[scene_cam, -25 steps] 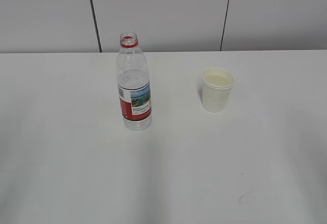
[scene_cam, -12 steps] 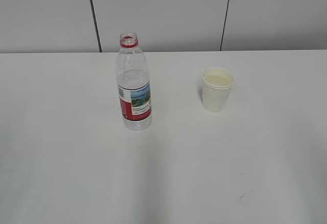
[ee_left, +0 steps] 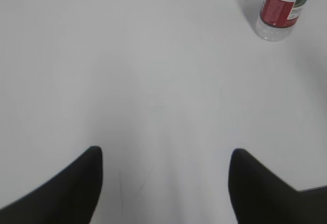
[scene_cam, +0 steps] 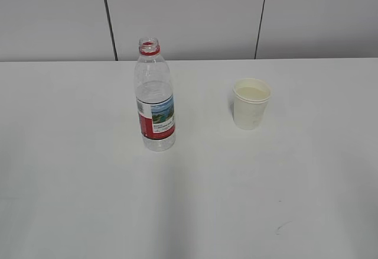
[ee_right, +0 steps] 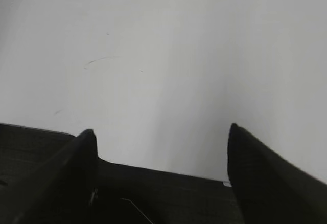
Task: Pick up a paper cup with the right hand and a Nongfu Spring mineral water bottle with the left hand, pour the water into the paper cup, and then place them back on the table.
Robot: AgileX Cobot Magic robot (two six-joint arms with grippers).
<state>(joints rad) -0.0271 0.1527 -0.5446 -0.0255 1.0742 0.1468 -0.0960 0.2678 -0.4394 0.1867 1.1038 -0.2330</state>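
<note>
The Nongfu Spring mineral water bottle (scene_cam: 155, 99) stands upright and uncapped on the white table (scene_cam: 82, 170), left of centre, with clear water to above its label. Its lower part (ee_left: 283, 6) shows at the top right of the left wrist view. The paper cup (scene_cam: 251, 103) stands upright to the right of the bottle, with pale liquid near its brim. My left gripper (ee_left: 164, 155) is open over bare table, well short of the bottle, nothing between its fingers. My right gripper (ee_right: 162, 134) is open above the table's near edge. Neither arm appears in the exterior view.
A grey panelled wall (scene_cam: 189, 16) runs behind the table. Faint dark scuff marks (scene_cam: 282, 227) lie near the front right of the tabletop. A dark surface (ee_right: 153, 193) shows below the table's edge in the right wrist view.
</note>
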